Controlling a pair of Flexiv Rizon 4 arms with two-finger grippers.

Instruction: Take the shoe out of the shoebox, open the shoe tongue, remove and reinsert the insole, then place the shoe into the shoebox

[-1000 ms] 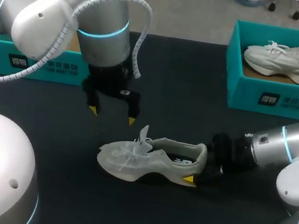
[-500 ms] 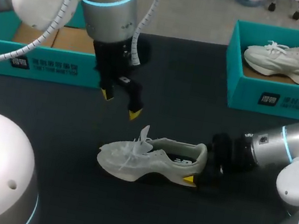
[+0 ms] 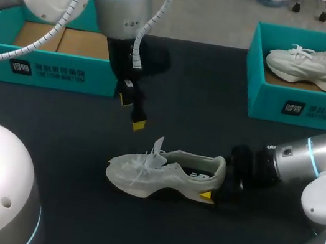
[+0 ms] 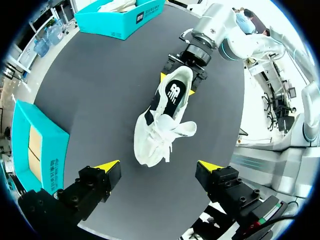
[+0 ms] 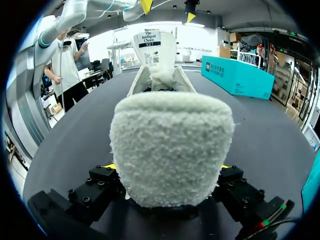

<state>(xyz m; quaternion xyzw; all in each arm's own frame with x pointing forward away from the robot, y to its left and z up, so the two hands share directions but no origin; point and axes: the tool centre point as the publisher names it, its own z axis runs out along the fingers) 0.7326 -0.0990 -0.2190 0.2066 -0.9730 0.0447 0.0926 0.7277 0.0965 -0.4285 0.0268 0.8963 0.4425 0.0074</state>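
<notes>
- Already out of its box: shoe [image 3: 163, 173] lies on its sole on the bench, between the two teal boxes, toe toward my left.
- Right hand [image 3: 215, 185] is clamped on the shoe's heel from both sides.
- Left hand [image 3: 132, 111] hangs above the laces, spread wide, holding nothing.
- Judged left to do: insole out and back in, shoe back into the box [image 3: 46, 67]. Insole visible inside the shoe.
- Far box [image 3: 292, 107] holds a second shoe [image 3: 312, 66].
- Print: white characters on both box fronts, a label on the tongue, a logo on the shoe's side; not transcribed.
</notes>
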